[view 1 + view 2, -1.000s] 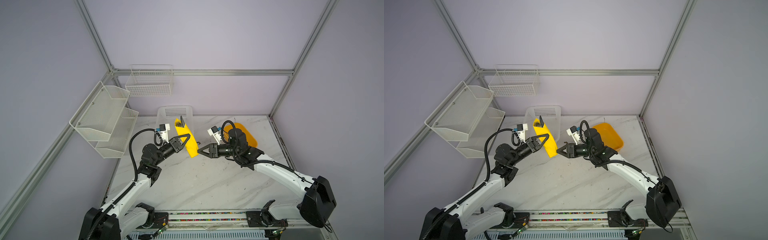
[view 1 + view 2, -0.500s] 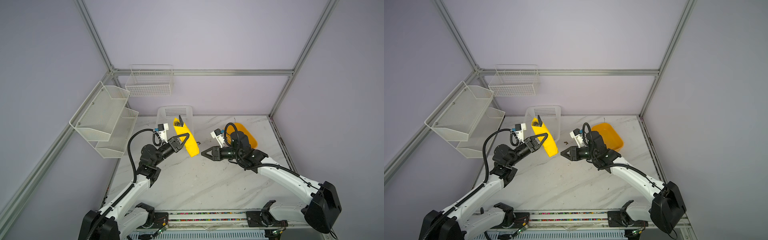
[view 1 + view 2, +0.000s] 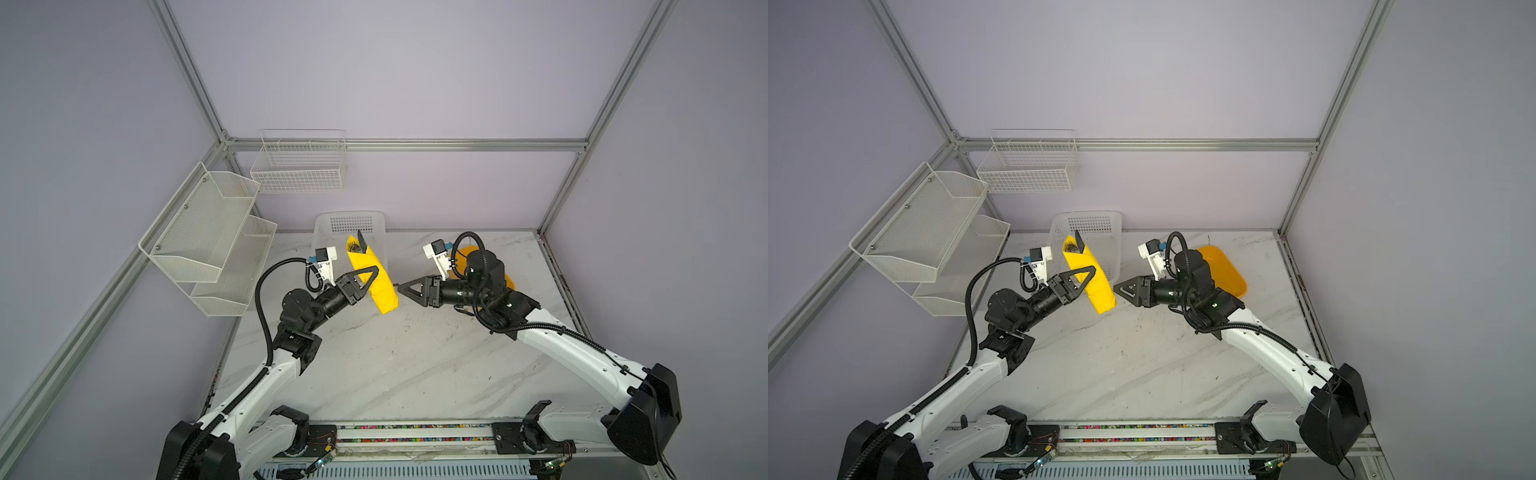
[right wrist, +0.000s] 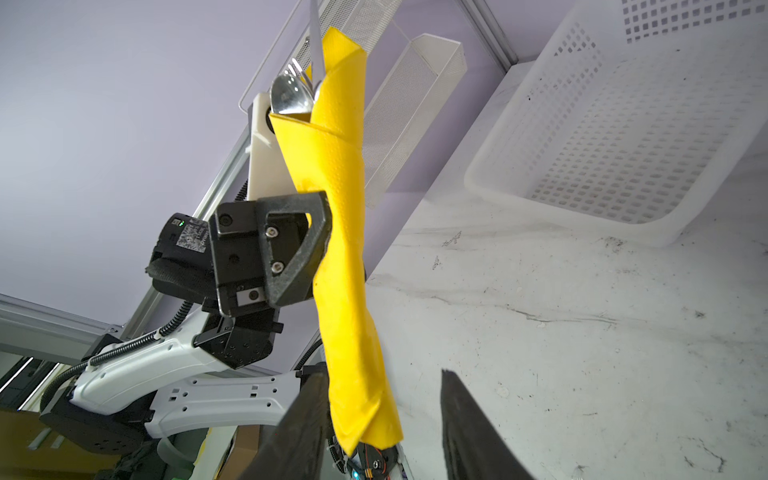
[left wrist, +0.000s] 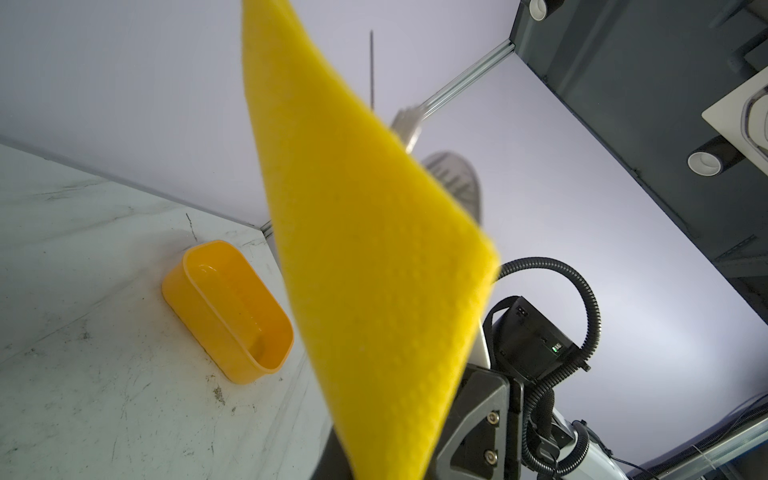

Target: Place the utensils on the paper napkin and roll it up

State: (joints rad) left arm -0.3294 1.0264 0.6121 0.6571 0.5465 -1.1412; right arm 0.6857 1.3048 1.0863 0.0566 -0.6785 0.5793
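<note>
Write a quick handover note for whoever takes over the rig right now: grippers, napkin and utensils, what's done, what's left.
Left gripper: shut on the napkin roll, holding it off the table, roughly upright.
Right gripper: jaws open at the roll's lower end, not gripping.
Utensils: inside the roll, heads poking out the top.
Done: utensils placed, napkin rolled.
Left: probably just setting the roll down.
</note>
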